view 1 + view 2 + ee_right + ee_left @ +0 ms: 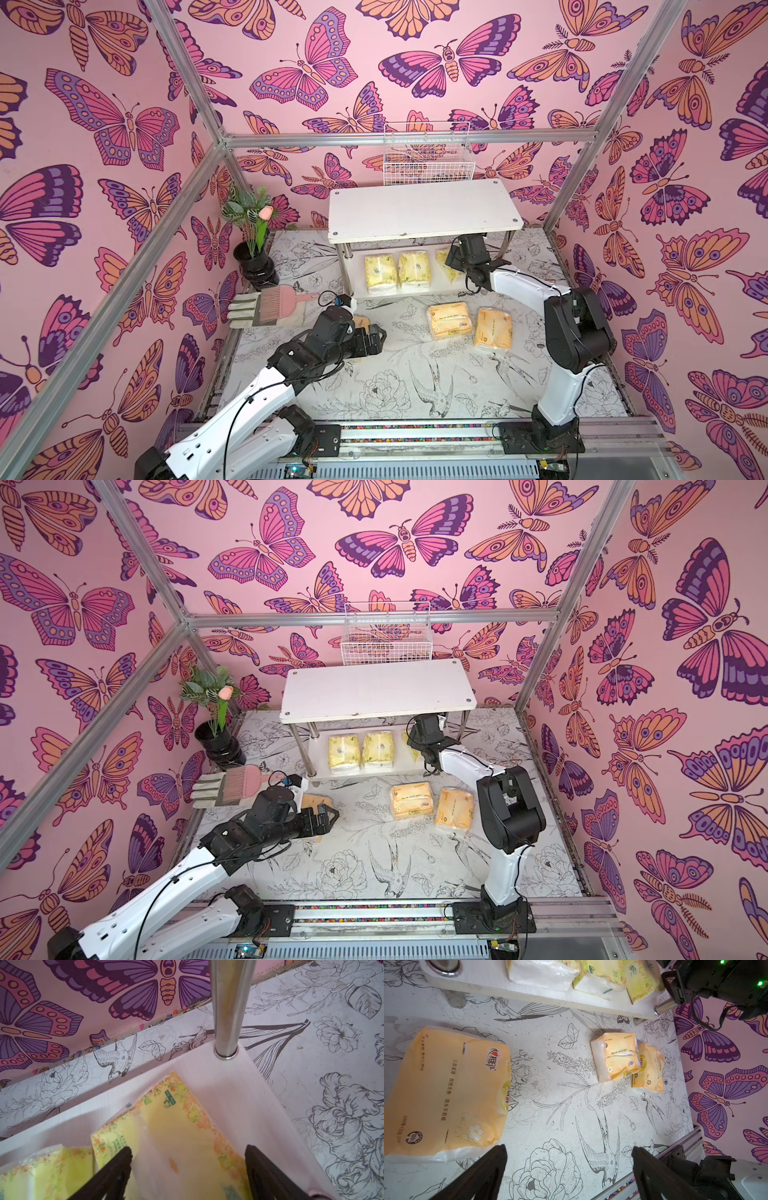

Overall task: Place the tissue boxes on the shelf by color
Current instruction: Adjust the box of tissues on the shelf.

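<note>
Straddling the rightmost pale-lemon plastic-wrapped tissue pack [176, 1122], our right gripper [188, 1149] gapes wide, gripping nothing; we barely see that pack from above.

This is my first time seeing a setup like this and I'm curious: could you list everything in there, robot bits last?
pale yellow tissue packs: three, lemon with green print, on the shelf's lower board
orange tissue packs: three, orange-yellow, on the table in front of the shelf
shelf: one, white with chrome posts, at the table's back
wire basket: one, white, behind the shelf
vase: one, black, holding a pink flower, back corner on the left arm's side
glove: one, pale, beside the vase
brush: one, pink, on the glove
table: one, white with black drawings
left end effector: black, open, beside an orange pack
right end effector: black, fingers wide around a pale pack; grip unclear
</note>
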Robot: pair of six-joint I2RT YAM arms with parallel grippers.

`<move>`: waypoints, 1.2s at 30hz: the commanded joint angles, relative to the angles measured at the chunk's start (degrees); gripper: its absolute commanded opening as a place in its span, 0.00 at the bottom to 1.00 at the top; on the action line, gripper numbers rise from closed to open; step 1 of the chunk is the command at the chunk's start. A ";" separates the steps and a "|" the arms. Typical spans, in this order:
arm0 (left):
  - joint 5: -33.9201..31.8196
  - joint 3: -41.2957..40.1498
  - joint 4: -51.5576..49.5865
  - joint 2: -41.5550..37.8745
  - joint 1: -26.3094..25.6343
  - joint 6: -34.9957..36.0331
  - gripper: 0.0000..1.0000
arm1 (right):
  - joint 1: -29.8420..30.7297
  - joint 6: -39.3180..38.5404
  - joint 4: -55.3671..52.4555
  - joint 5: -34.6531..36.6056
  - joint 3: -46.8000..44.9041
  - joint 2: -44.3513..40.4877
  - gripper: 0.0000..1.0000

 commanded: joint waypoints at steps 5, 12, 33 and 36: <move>-0.03 -0.98 -0.70 -0.45 0.08 0.67 1.00 | -0.18 2.11 0.06 -4.23 -3.32 -2.25 0.88; -0.09 -0.94 -0.71 -0.39 0.06 0.50 1.00 | 0.12 3.91 0.91 -5.00 -6.80 -3.96 0.87; -0.09 -1.22 -0.76 -0.67 0.03 0.54 1.00 | 1.86 7.97 1.49 -6.00 -8.73 -6.14 0.87; -0.18 -1.18 -0.77 -0.62 0.10 0.50 1.00 | 1.93 8.40 1.35 -5.91 -8.72 -6.49 0.87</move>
